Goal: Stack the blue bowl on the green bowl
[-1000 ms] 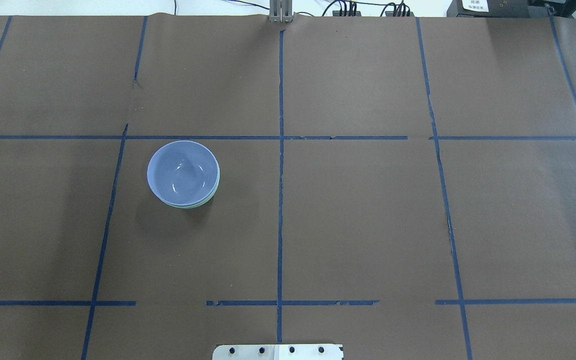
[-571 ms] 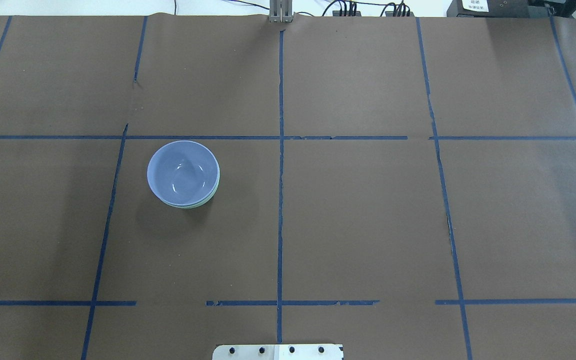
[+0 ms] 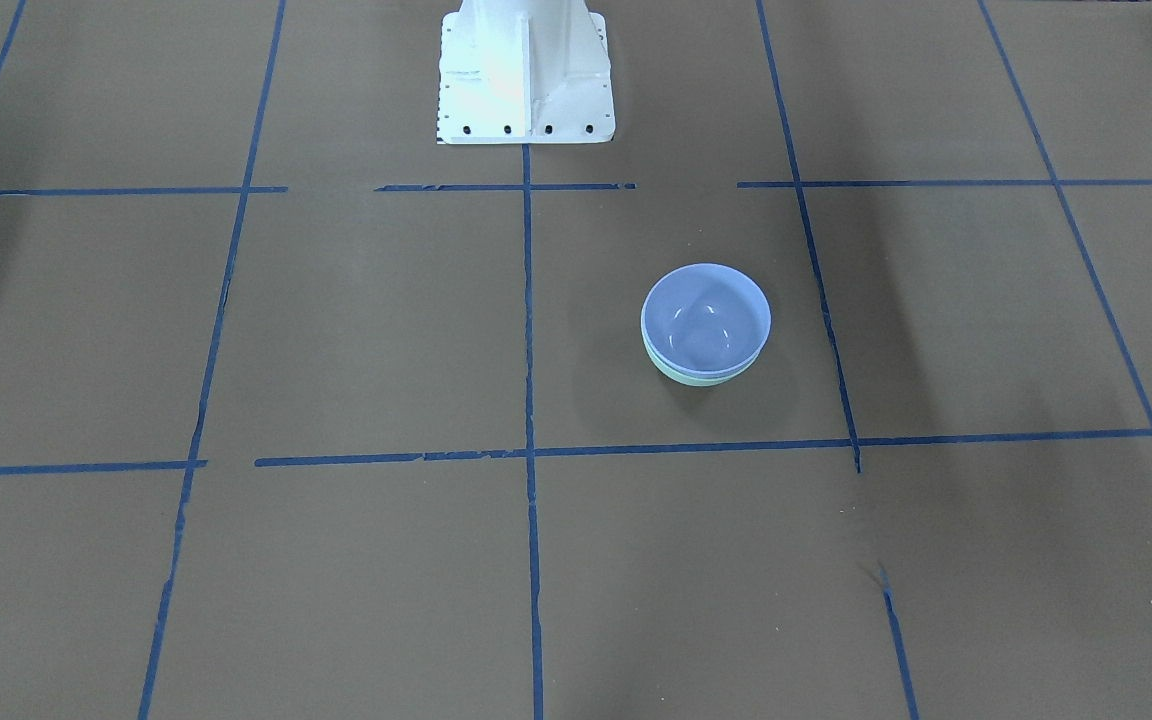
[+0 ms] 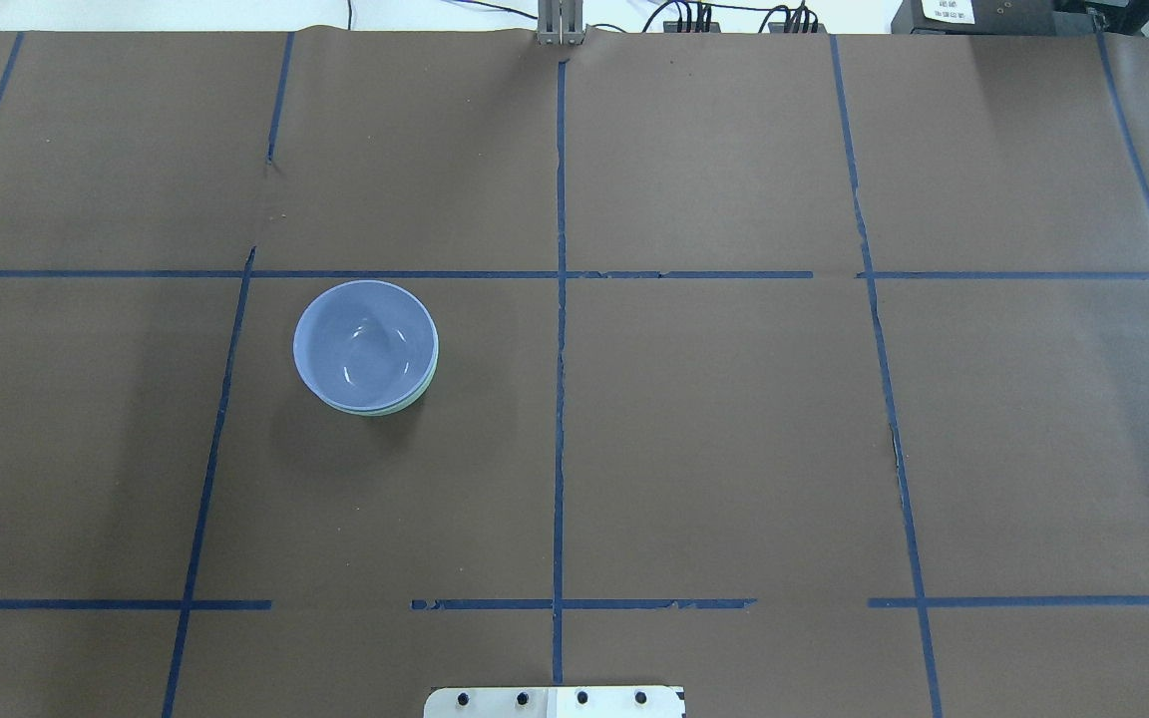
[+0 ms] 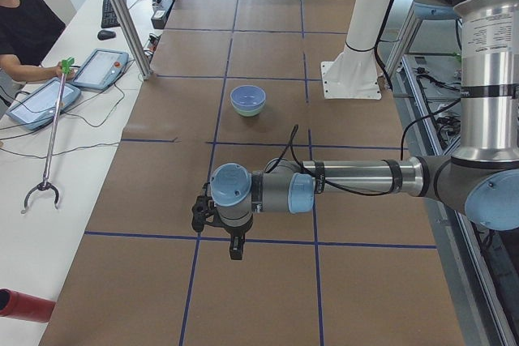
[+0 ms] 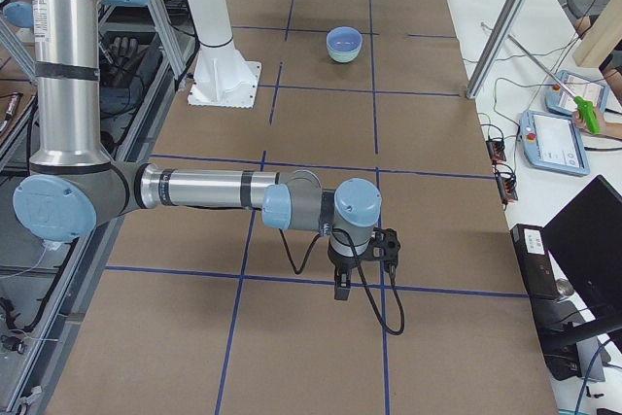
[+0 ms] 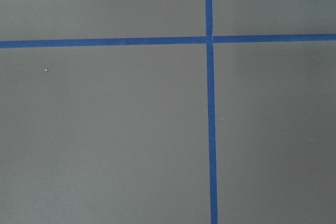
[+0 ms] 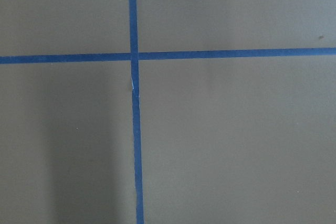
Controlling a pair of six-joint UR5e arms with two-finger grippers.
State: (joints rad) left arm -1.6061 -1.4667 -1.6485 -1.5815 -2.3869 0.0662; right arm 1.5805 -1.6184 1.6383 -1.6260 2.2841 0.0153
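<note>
The blue bowl point(image 4: 365, 344) sits nested inside the green bowl point(image 4: 416, 397) on the brown table, left of the centre tape line. Only a thin mint rim and lower wall of the green bowl show under it. The stack also shows in the front view, blue bowl point(image 3: 706, 320) on green bowl point(image 3: 701, 378), and far off in both side views point(image 5: 247, 96) point(image 6: 344, 40). My left gripper point(image 5: 235, 247) and right gripper point(image 6: 342, 287) hang over the table ends, far from the bowls. I cannot tell whether they are open or shut. The wrist views show only bare table and tape.
A white post's foot stands at the table's near edge. Blue tape lines point(image 4: 560, 299) divide the brown table into squares. A side bench holds tablets point(image 5: 40, 103), a grabber tool point(image 5: 49, 151) and an aluminium post point(image 5: 122, 14).
</note>
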